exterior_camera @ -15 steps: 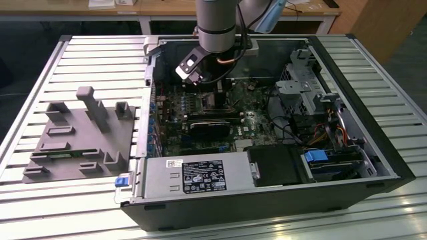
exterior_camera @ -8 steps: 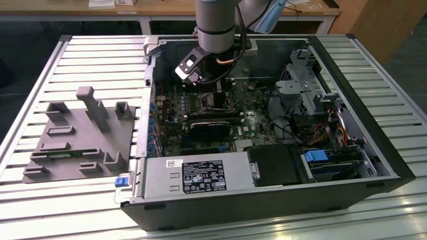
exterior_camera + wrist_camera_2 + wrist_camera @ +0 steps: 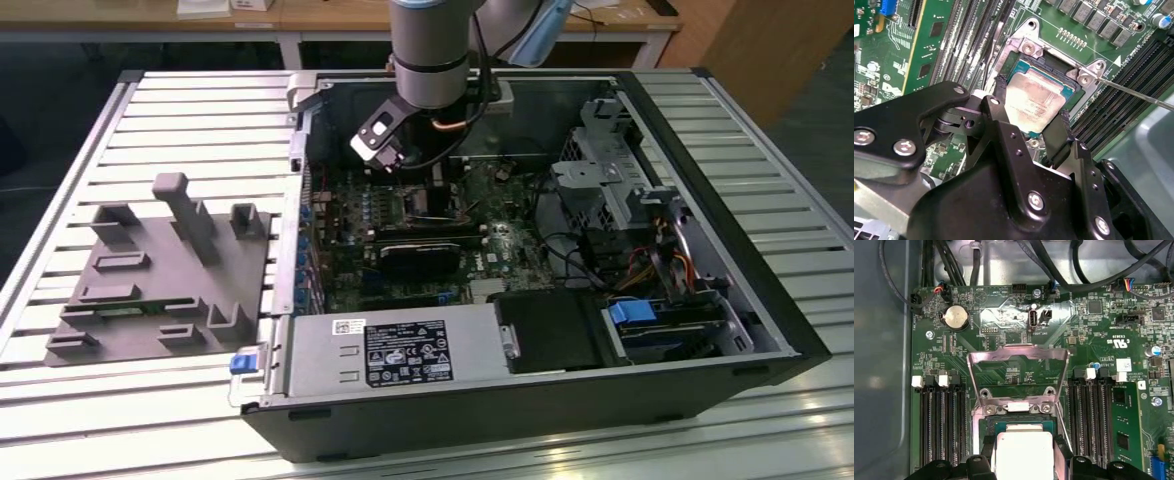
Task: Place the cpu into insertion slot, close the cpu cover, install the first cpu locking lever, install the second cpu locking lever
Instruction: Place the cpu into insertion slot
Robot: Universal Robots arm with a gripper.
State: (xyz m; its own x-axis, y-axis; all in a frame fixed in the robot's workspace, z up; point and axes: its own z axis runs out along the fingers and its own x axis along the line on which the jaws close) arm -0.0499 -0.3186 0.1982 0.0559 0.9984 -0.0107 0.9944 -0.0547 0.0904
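In both wrist views the cpu, a flat square chip with a silver top, lies between my two black fingers, which press on its opposite edges. My gripper holds it right at the insertion slot, whose metal-edged frame and dark centre show around the chip. I cannot tell whether the chip is fully seated. The cpu cover, a thin silvery frame with a square window, stands swung up beyond the socket. A thin metal lever sticks out sideways from the socket corner. In the exterior view the gripper reaches down into the open case.
Long black memory slots flank the socket on both sides. A black heatsink block sits on the green motherboard. The grey power supply lines the case's near wall. Cables and drive bays crowd the exterior view's right. A grey fixture stands outside the case.
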